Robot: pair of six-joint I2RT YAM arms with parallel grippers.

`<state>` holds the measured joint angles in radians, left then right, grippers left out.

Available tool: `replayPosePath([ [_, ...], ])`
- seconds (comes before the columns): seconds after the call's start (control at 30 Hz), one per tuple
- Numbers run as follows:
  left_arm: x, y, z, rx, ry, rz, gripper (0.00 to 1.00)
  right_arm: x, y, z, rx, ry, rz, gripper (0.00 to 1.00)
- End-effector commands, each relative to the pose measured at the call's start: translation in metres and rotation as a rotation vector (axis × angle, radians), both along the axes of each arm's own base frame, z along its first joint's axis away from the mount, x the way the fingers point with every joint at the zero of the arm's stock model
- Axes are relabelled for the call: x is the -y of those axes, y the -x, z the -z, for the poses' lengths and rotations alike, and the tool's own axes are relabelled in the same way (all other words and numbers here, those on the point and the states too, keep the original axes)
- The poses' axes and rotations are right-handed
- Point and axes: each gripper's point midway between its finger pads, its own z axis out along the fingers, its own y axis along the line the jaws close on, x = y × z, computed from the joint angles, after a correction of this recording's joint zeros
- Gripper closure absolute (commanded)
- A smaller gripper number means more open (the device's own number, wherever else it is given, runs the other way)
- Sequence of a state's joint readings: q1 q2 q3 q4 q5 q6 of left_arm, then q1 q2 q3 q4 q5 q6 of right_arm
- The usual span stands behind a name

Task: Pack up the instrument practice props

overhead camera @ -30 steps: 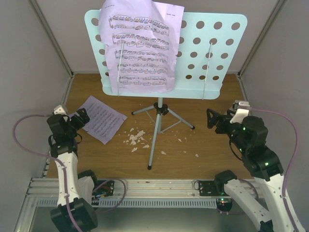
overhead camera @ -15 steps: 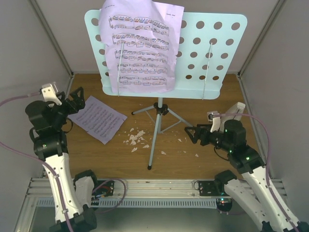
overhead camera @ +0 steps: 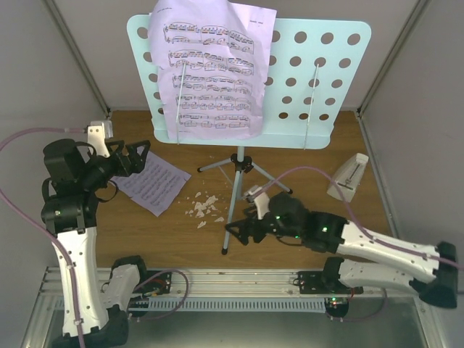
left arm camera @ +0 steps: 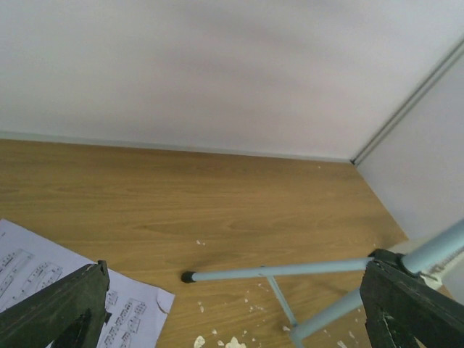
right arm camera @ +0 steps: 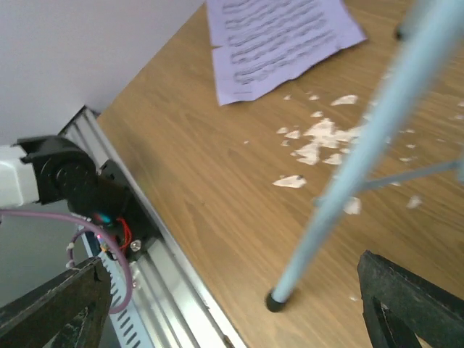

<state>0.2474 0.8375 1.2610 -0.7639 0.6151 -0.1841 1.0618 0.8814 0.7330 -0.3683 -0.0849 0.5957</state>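
The pale blue music stand's holed desk (overhead camera: 319, 80) stands at the back and holds a sheet-music page (overhead camera: 210, 69). Its tripod legs (overhead camera: 233, 196) stand mid-table. A second page (overhead camera: 151, 183) lies flat at the left. The white pyramid metronome (overhead camera: 349, 177) stands at the right. The clear cover does not show. My left gripper (overhead camera: 143, 159) is open and empty above that page's far edge; its view shows the page (left arm camera: 43, 290) and a leg (left arm camera: 275, 272). My right gripper (overhead camera: 235, 228) is open and empty beside the front leg (right arm camera: 362, 152), near its foot (right arm camera: 274, 301).
White crumbs (overhead camera: 204, 207) lie scattered left of the tripod, also in the right wrist view (right arm camera: 319, 138). White walls close in the table on three sides. A metal rail (overhead camera: 232, 279) with wiring runs along the near edge.
My right arm has swung left and low to the front tripod leg, uncovering the metronome. My left gripper has moved right, over the flat page.
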Motion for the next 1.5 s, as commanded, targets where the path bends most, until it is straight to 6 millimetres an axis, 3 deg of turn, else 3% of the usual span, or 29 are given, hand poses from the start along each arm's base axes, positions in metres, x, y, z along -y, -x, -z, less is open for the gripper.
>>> replayPosePath([
  [0.0,0.016,0.021,-0.022,0.030,-0.053,0.056,0.05,-0.039,0.006,-0.048,0.154,-0.040,0.009,0.07],
  [0.1,0.025,0.028,-0.033,0.049,-0.036,0.089,0.06,-0.053,0.021,-0.079,0.212,-0.082,-0.029,0.06],
  [0.2,0.034,0.032,-0.044,0.071,-0.008,0.133,0.08,-0.053,0.029,-0.114,0.259,-0.152,-0.042,0.06],
  [0.43,0.050,0.033,-0.055,0.089,-0.015,0.218,0.10,-0.021,0.029,-0.205,0.407,-0.286,-0.008,0.07],
  [0.63,0.072,0.029,-0.065,0.083,-0.010,0.316,0.16,0.004,0.014,-0.252,0.500,-0.281,0.100,0.03],
  [0.8,0.099,0.033,-0.079,0.103,-0.028,0.402,0.20,0.020,-0.012,-0.269,0.546,-0.244,0.199,0.01],
  [1.07,0.143,0.035,-0.076,0.093,-0.017,0.527,0.20,0.010,-0.040,-0.289,0.549,-0.280,0.147,0.04],
  [1.47,0.138,0.030,-0.078,0.109,-0.034,0.462,0.15,0.035,-0.051,-0.307,0.577,-0.291,0.212,0.06],
])
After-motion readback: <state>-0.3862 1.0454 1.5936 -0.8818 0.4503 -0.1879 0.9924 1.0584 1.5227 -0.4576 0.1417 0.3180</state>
